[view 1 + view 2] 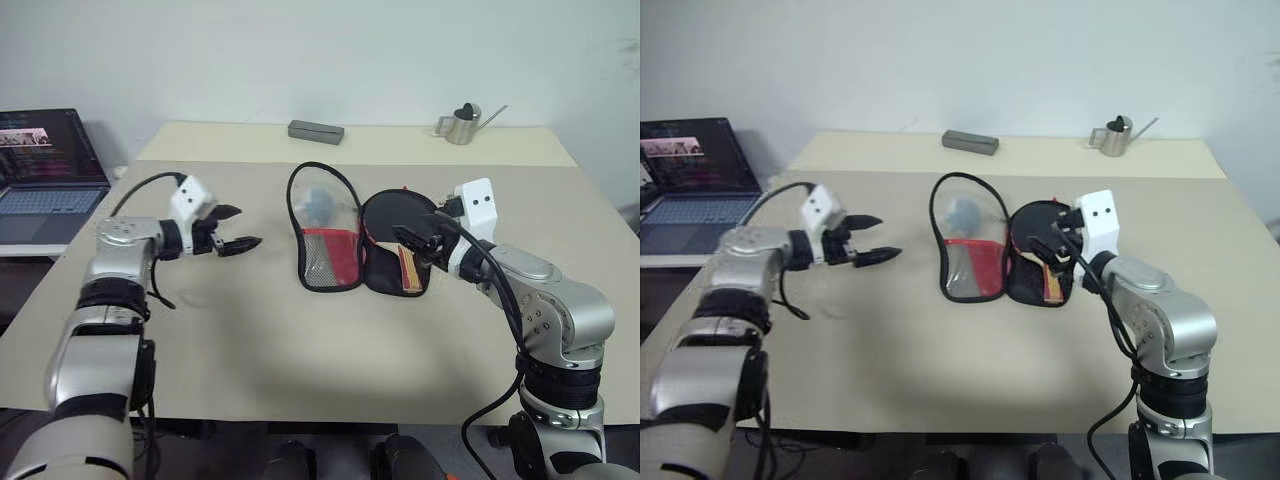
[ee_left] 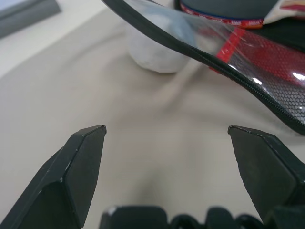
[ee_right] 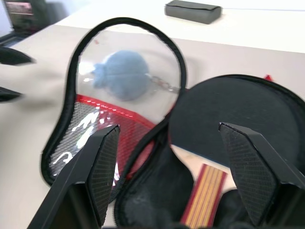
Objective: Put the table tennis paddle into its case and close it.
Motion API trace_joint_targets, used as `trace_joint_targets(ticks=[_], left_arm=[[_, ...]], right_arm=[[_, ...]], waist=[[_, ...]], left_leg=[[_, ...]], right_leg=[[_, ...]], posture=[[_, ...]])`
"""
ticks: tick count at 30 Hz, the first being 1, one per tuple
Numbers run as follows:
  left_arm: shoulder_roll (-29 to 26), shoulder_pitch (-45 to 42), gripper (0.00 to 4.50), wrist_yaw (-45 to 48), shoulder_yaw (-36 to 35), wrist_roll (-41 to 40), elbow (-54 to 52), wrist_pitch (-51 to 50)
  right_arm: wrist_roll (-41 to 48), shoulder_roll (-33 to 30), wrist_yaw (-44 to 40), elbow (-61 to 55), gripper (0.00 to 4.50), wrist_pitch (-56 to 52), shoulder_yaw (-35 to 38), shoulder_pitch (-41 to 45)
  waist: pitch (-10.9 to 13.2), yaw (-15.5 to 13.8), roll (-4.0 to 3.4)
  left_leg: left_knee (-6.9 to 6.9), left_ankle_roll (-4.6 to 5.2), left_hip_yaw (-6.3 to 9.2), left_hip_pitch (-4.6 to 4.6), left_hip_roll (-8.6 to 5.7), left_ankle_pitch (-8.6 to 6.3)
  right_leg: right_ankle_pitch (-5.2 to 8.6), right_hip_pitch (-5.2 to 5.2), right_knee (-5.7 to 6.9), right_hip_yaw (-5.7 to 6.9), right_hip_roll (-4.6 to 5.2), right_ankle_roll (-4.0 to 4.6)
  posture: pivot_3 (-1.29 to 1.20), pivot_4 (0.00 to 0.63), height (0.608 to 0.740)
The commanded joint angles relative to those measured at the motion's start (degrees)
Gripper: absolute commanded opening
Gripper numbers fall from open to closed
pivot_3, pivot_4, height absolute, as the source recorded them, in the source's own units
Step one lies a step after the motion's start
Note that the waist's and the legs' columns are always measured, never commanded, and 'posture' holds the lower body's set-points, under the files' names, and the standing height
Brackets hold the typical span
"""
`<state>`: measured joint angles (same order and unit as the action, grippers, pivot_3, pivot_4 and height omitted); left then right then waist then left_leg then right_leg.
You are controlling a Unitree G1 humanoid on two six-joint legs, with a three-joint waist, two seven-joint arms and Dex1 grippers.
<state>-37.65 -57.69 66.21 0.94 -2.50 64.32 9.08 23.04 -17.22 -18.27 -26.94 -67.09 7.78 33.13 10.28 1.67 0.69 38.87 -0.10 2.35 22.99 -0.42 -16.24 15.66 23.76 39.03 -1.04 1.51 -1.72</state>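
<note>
Case [image 1: 340, 235] lying unzipped on the beige table [image 1: 300, 340], spread flat in 2 halves joined along the middle. Clear-plastic flap with red mesh panel on the half nearer the left claw; light-blue fluffy charm [image 3: 119, 74] seen through the clear plastic. Black padded half on the side of the right claw, with the table tennis paddle [image 3: 228, 121] resting inside it: black round blade filling the upper part, striped wooden handle [image 3: 206, 195] pointing toward the narrow end.

Left claw [image 1: 232, 232] hovering above the table, well to the outer side of the clear flap, apart from it, 2 black fingers [image 2: 78, 167] spread wide with nothing between them. Pointed across toward the case; zipper rim and charm just ahead of the fingertips in the left wrist view.

Right claw [image 1: 420, 240] poised over the padded half, right above the paddle's handle end, 2 fingers [image 3: 102, 167] spread wide and gripping nothing. Blade and handle framed between the fingers in the right wrist view; contact with the case not clear.

Beyond both claws, at the far side of the table: small grey box [image 1: 316, 131] and metal watering can [image 1: 462, 124]. Open laptop [image 1: 45, 175] on a lower surface off to the outer side of the left claw.
</note>
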Motion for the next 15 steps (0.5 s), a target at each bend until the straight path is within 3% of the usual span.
trace_joint_targets(ticks=[1, 8, 15], left_arm=[[2.43, -4.18, 4.5, -2.7, 0.98, 2.58, 3.88, 2.99], [6.26, -8.48, 4.5, -6.29, 2.43, 6.87, 9.07, 3.99], [8.46, -10.5, 4.5, -9.01, 2.59, 9.32, 10.79, 3.89]], right_arm=[[2.99, -3.6, -3.57, -3.89, 3.62, 0.53, 0.1, -0.36], [6.06, -15.44, -11.15, -6.22, 3.62, 1.34, -0.07, -4.34], [9.08, -21.68, -13.87, -8.99, 3.62, 0.52, 2.2, -8.62]], waist=[[0.01, -0.04, 0.02], [0.05, 0.26, 0.08], [0.08, 0.12, 0.13]], left_leg=[[0.0, 0.0, 0.0, 0.01, 0.0, 0.0], [0.0, 0.01, 0.0, 0.03, -0.01, 0.0], [0.0, 0.01, 0.02, 0.02, 0.02, 0.0]], right_leg=[[0.0, 0.0, -0.01, 0.01, 0.0, 0.0], [0.0, 0.0, -0.01, 0.01, 0.0, -0.01], [0.0, 0.0, 0.0, 0.02, -0.04, -0.01]], posture=[[0.0, 0.15, 0.74], [0.0, 0.15, 0.74], [0.0, 0.15, 0.74]])
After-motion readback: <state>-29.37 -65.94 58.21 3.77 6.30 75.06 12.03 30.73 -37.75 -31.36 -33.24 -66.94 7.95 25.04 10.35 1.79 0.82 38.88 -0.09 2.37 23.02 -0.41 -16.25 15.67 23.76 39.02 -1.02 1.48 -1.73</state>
